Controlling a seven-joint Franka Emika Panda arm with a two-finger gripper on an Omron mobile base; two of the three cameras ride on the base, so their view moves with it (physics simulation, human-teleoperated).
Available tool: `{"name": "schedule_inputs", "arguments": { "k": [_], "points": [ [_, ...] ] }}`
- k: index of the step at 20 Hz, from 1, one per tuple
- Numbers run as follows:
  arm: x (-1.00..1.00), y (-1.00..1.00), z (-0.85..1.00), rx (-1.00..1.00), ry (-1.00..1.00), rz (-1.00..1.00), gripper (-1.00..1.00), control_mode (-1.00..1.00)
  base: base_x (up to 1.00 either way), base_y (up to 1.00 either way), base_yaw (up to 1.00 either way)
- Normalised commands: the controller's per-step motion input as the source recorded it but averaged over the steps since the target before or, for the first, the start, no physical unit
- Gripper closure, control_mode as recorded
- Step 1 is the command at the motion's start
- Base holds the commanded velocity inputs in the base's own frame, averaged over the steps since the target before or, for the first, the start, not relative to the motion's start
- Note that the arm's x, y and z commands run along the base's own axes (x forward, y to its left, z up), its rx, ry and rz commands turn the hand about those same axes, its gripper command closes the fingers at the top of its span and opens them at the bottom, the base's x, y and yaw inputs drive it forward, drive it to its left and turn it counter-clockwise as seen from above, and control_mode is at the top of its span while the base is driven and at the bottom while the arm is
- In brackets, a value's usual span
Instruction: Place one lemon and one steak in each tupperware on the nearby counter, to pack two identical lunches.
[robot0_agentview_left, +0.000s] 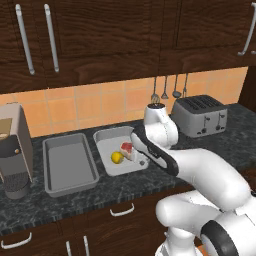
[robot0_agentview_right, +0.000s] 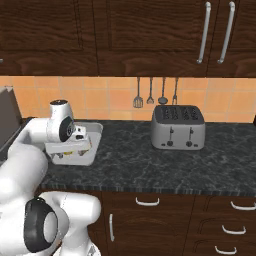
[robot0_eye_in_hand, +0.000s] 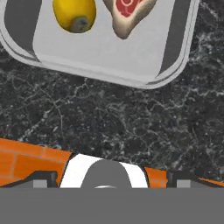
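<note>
At the bottom of the hand view our gripper (robot0_eye_in_hand: 105, 183) stands spread wide and empty above the table (robot0_eye_in_hand: 109, 122). Beyond it, at the top, the lighter tupperware (robot0_eye_in_hand: 175, 48) holds a lemon (robot0_eye_in_hand: 74, 13) and a steak (robot0_eye_in_hand: 127, 13), so we judge one lunch packed. Next we must fill the darker tupperware (robot0_agentview_left: 70, 162), centre-left in the left base view, with the coffee machine (robot0_agentview_left: 15, 150) crowding its left side.

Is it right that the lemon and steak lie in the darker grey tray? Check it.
Not right. The yellow lemon and red steak lie in the lighter grey tray; the darker grey tray beside it holds nothing, as the left base view shows.
</note>
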Motion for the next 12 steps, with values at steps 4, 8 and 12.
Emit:
{"name": "schedule_inputs", "arguments": {
  "k": [4, 8, 12],
  "points": [
    [-0.95, -0.67, 0.31, 0.0, 0.08, -0.2, -1.0, -1.0, 0.0, 0.0, 0.0],
    [-0.94, -0.61, 0.35, 0.0, 0.05, -0.2, -1.0, -1.0, 0.0, 0.0, 0.0],
    [-0.94, -0.42, 0.48, 0.0, 0.01, -0.19, -1.0, -1.0, 0.0, 0.0, 0.0]
  ]
}}
